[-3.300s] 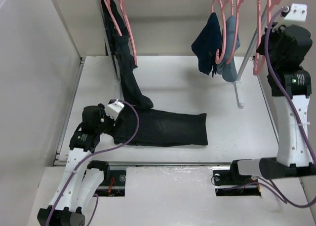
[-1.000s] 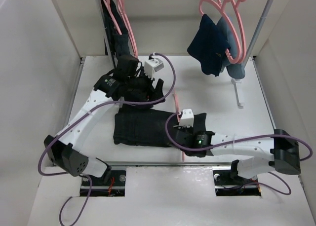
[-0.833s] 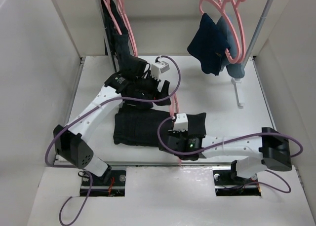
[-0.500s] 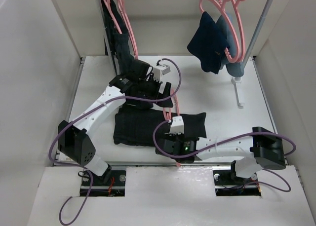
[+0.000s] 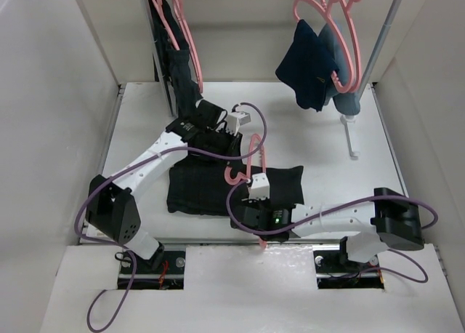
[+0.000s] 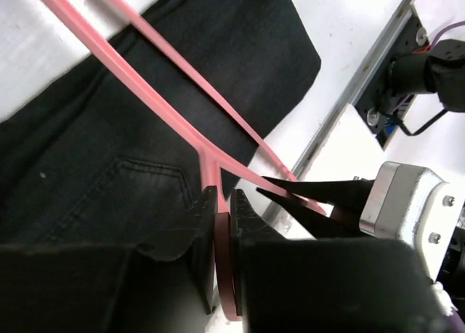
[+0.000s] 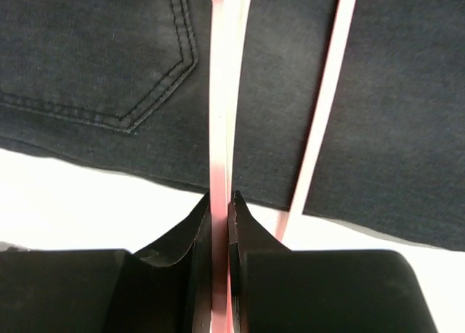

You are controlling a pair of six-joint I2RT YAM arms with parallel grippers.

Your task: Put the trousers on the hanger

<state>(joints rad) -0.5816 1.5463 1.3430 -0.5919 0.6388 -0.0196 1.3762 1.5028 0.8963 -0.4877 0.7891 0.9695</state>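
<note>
The black trousers [image 5: 196, 189] lie folded across the table's near half, a stitched pocket [image 7: 109, 64] showing in the right wrist view. A pink hanger [image 5: 233, 177] is held over them by both grippers. My left gripper [image 5: 234, 155] is shut on the hanger's hook, just behind the fork [image 6: 205, 155] where its two bars split, and the left gripper's [image 6: 222, 202] jaws pinch the pink plastic. My right gripper [image 5: 251, 206] is shut on one long hanger bar [image 7: 221, 93] at the trousers' near edge. The right gripper [image 7: 220, 202] has the second bar passing to its right. The right gripper's dark fingers [image 6: 320, 191] show in the left wrist view.
At the back left a rack carries more pink hangers and a black garment [image 5: 174, 57]. Dark navy and blue garments [image 5: 312, 64] hang at the back right beside a slanted rack pole [image 5: 378, 46] and its foot [image 5: 353, 140]. Walls enclose the table on three sides.
My left gripper was open beside the hanger and has shut on it. The right gripper has carried the hanger left across the trousers and turned its hook toward the left gripper.
</note>
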